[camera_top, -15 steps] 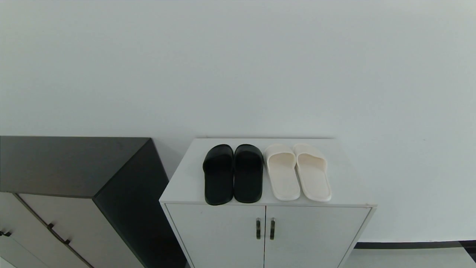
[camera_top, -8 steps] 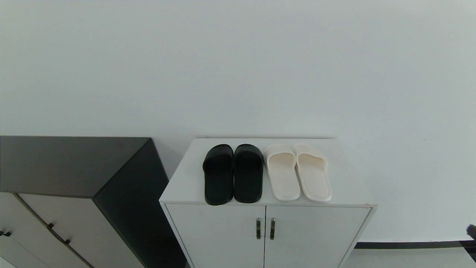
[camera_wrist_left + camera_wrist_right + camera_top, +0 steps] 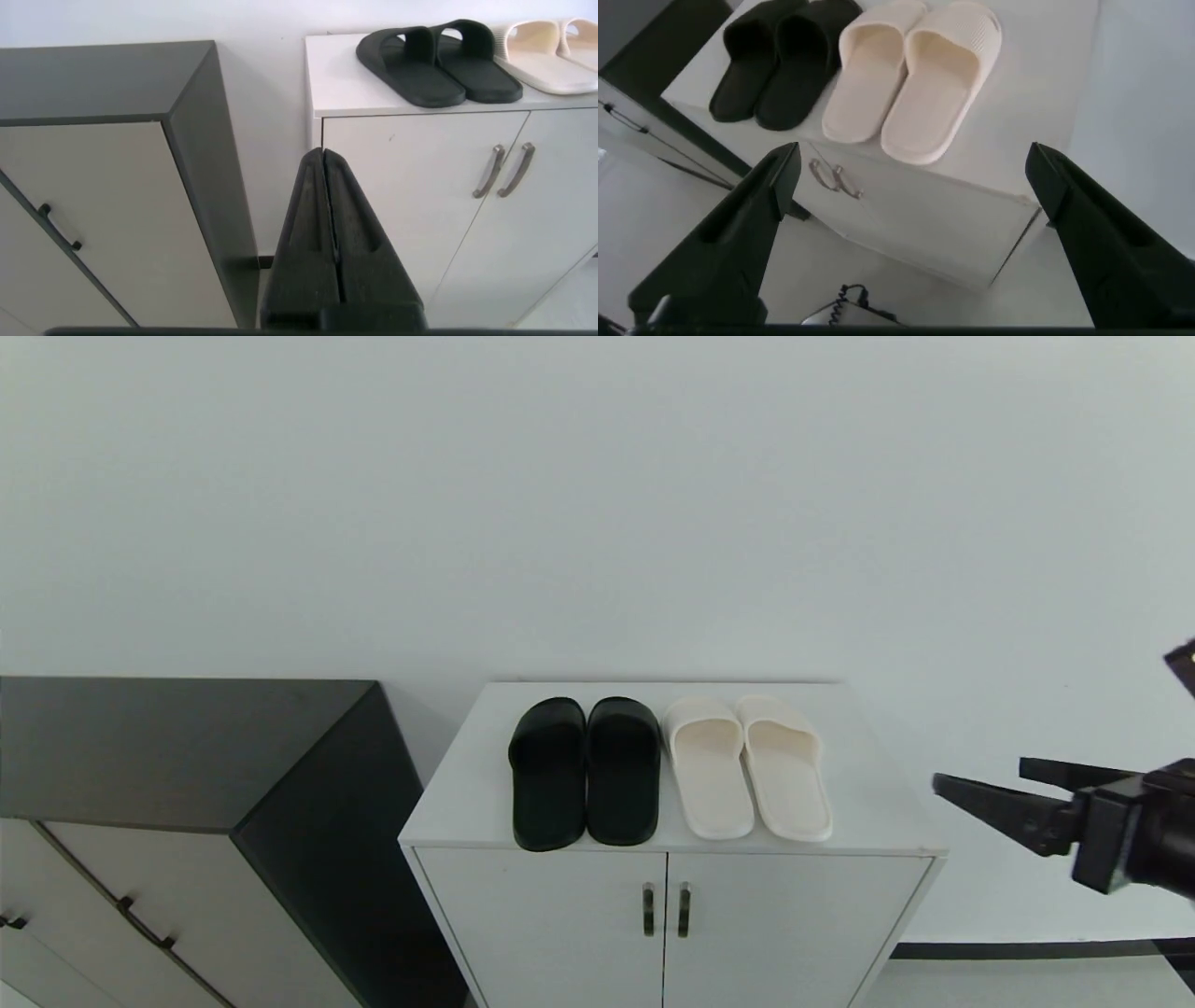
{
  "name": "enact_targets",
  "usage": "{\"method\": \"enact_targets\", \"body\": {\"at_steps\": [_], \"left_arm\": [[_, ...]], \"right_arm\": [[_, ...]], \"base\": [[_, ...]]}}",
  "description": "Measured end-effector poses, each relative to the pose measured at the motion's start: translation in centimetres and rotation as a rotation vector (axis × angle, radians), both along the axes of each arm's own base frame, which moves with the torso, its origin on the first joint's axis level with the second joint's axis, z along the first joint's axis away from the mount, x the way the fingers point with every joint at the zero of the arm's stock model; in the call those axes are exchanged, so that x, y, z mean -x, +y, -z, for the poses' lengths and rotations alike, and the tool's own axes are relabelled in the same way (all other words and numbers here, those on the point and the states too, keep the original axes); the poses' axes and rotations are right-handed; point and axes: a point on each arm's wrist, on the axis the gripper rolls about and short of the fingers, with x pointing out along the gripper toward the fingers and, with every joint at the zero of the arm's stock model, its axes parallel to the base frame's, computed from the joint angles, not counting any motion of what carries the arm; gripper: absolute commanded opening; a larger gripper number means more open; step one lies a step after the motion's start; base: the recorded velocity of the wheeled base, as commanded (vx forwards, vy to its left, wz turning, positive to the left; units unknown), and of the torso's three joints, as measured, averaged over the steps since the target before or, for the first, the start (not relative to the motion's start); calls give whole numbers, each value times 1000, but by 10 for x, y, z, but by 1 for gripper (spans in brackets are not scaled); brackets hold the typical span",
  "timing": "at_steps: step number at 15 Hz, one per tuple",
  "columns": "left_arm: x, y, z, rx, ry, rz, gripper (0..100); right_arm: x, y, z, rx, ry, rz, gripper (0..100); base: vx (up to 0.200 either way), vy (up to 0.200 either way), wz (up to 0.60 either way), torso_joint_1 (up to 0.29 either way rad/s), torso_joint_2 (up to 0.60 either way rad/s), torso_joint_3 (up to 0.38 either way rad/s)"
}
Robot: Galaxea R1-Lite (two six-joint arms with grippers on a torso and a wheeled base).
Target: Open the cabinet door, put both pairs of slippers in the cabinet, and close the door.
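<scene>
Right gripper (image 3: 978, 775) hangs just off the right of the white cabinet (image 3: 448, 803), about level with its top, jaws spread wide and holding nothing. Left gripper (image 3: 323, 159) faces the cabinet fronts, its fingers pressed tight together. Black slippers (image 3: 551, 775) and cream slippers (image 3: 709, 775) lie side by side on top. Both doors (image 3: 551, 933) are shut. A dark cabinet (image 3: 187, 747) stands alongside.

A white two-door cabinet (image 3: 455, 807) stands against the wall, both doors (image 3: 551, 933) shut, with two dark vertical handles (image 3: 648, 908) side by side at the centre seam. On its top, a black pair of slippers (image 3: 621, 770) lies just beside a cream pair of slippers (image 3: 709, 770), toes toward the wall and heels at the front edge.
</scene>
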Motion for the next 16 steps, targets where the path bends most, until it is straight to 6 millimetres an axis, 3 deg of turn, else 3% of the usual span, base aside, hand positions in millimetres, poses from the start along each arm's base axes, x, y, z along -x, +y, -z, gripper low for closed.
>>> {"method": "enact_targets", "body": {"at_steps": [5, 10, 16], "left_arm": [[0, 0, 0, 0, 0, -1, 0], [0, 0, 0, 0, 0, 0, 0], [0, 0, 0, 0, 0, 0, 0]], "right_arm": [[-47, 60, 0, 5, -33, 94, 100], [-92, 102, 24, 43, -46, 188, 100], [-126, 147, 56, 111, -38, 288, 100]], "base": [[0, 0, 0, 0, 0, 0], [0, 0, 0, 0, 0, 0], [0, 0, 0, 0, 0, 0]]}}
